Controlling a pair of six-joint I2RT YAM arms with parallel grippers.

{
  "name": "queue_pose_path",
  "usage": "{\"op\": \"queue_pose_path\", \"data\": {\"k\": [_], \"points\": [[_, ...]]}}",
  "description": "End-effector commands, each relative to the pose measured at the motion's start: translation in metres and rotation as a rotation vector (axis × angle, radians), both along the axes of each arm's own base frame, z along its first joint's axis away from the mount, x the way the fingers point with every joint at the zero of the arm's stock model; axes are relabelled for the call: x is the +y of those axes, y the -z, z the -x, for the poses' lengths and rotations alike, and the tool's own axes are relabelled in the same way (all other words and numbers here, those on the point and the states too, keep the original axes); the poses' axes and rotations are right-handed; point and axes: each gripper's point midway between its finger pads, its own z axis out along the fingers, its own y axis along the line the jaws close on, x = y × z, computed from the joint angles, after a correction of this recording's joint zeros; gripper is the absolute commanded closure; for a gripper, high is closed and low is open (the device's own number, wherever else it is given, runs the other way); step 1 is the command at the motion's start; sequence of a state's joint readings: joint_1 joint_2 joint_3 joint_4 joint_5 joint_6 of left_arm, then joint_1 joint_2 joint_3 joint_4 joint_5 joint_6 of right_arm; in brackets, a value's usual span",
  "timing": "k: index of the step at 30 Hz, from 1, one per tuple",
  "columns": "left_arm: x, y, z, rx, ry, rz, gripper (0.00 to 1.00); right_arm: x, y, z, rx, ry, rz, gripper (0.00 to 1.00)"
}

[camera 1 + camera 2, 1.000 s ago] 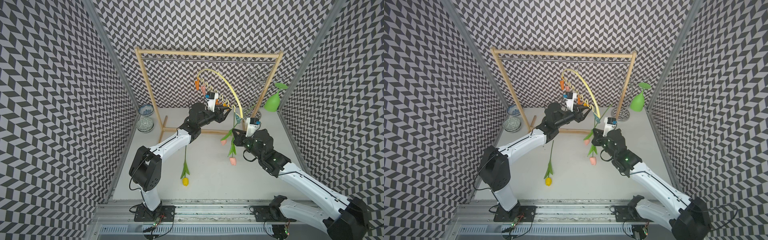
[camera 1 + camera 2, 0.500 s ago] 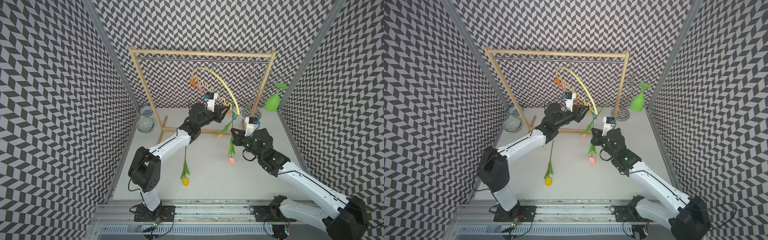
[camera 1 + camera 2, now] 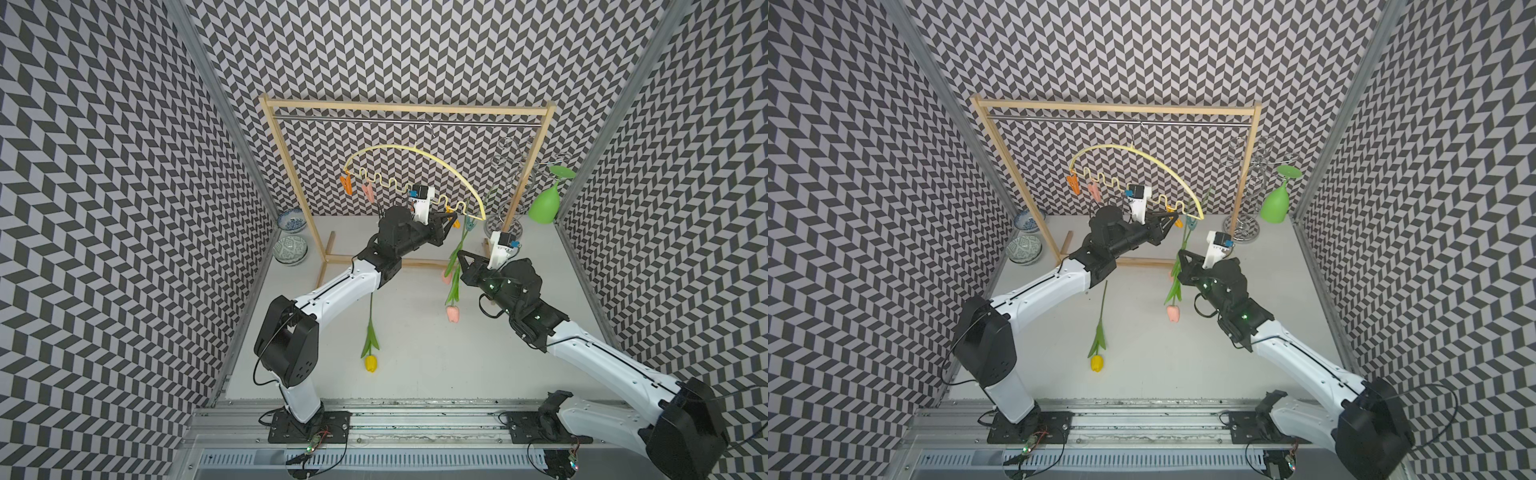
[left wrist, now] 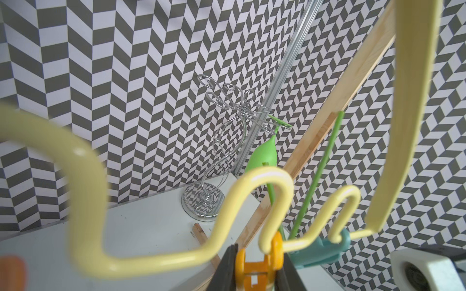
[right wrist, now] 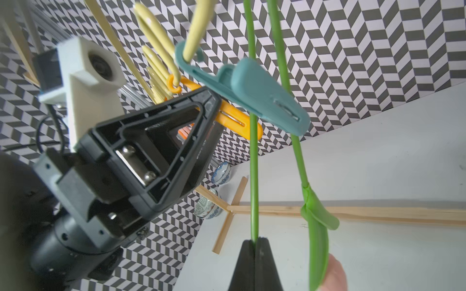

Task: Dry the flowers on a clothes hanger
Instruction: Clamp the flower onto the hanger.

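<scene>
The pale yellow arched plastic hanger (image 3: 388, 146) hangs by its hook on the rail of the tall wooden rack (image 3: 407, 109) at the far side of the grey table (image 3: 415, 365). The left gripper (image 4: 257, 264) is closed on the tail of a small orange clothespin (image 5: 237, 119) on the right part of the wavy bar. The right gripper (image 5: 254, 245) is closed tightly on the thin green stem (image 5: 254, 176) of one pale pink artificial tulip (image 3: 453, 313), bloom down, just beside this pin. A second pale pink tulip (image 3: 447, 277) already hangs from the teal clothespin (image 5: 252, 93) at the right end, and the yellow tulip (image 3: 371, 363) lies on the table, near and left of centre, apart from both arms. I judge these flowers very light, but the stems are thin, smooth and probably bend easily, so one can slip or swing; the best hold is the bare stem above the leaf, never the soft bloom. The top views show the whole arrangement and each bloom, but the pins there are too small to read. The left wrist view shows the fingers (image 4: 228, 269) pressing the orange pin but not its mouth; the right wrist view shows the mouth end crossing the held stem, though I cannot tell if the stem is inside it.
</scene>
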State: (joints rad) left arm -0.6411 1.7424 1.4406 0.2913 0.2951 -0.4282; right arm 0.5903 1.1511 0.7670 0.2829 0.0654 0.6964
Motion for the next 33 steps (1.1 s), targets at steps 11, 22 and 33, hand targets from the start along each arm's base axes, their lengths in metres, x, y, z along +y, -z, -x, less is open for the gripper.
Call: {"op": "queue_pose_path", "data": {"k": [11,22,33], "points": [[-0.002,-0.026,0.010,-0.033,0.008,-0.012,0.74,0.011,-0.008,-0.025,-0.032,0.019,-0.055,1.00],[-0.002,-0.026,0.011,-0.031,0.012,-0.014,0.74,0.009,-0.036,-0.021,-0.112,0.013,-0.089,1.00],[0.001,-0.027,0.010,-0.051,-0.006,-0.031,0.74,-0.002,-0.032,-0.024,-0.104,0.072,-0.105,1.00]]}}
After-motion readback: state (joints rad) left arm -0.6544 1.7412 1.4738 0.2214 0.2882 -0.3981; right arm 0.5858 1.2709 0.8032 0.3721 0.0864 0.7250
